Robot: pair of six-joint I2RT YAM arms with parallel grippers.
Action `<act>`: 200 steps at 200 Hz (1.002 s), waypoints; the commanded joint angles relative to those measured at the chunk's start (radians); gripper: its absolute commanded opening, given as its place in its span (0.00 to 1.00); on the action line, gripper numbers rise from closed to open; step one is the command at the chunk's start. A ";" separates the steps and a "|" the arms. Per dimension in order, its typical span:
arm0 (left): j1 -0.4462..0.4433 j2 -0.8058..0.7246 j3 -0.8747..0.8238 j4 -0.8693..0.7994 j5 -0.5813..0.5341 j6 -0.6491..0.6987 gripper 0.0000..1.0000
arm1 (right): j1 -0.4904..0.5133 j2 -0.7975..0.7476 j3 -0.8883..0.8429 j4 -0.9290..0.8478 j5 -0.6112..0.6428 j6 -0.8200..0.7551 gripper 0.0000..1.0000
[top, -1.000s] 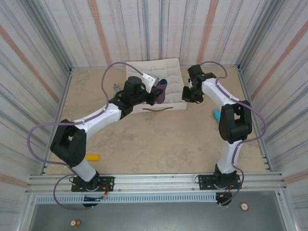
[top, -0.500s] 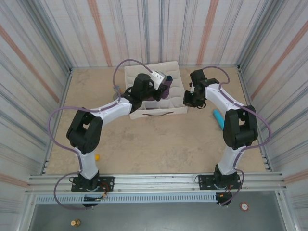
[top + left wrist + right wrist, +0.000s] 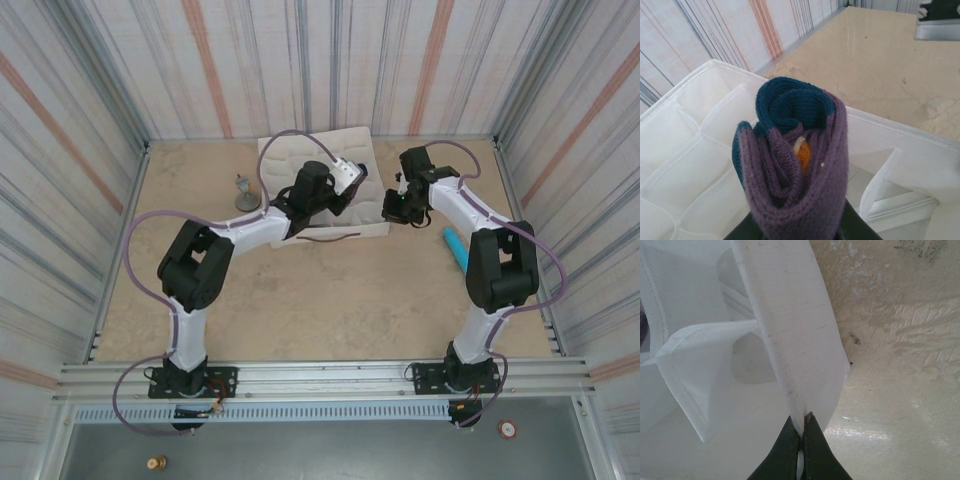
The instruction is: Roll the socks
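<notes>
Left jaws clamping rolled socks [image 3: 790,170] over organizer [image 3: 900,145], right jaws pinching its rim.

Rolled socks [image 3: 790,170], purple bundle, navy end uppermost, orange inside, upright over white divided box [image 3: 695,135]

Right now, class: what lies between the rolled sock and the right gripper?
The white organizer's compartments, seen in the top view; the right gripper pinches its outer wall.
</notes>
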 commanded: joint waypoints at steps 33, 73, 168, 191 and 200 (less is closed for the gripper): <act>-0.033 0.018 0.002 0.087 -0.168 0.084 0.00 | -0.001 0.013 -0.078 -0.062 -0.041 0.042 0.00; -0.062 0.038 -0.001 0.099 -0.263 0.102 0.00 | -0.004 0.009 -0.097 -0.053 -0.048 0.044 0.00; -0.079 0.025 -0.069 0.140 -0.345 0.060 0.00 | -0.006 0.001 -0.105 -0.047 -0.056 0.051 0.00; -0.079 0.010 -0.111 0.178 -0.354 0.035 0.00 | -0.007 -0.001 -0.104 -0.052 -0.037 0.064 0.00; -0.079 0.008 -0.124 0.191 -0.357 0.029 0.00 | -0.007 -0.003 -0.104 -0.053 -0.042 0.068 0.00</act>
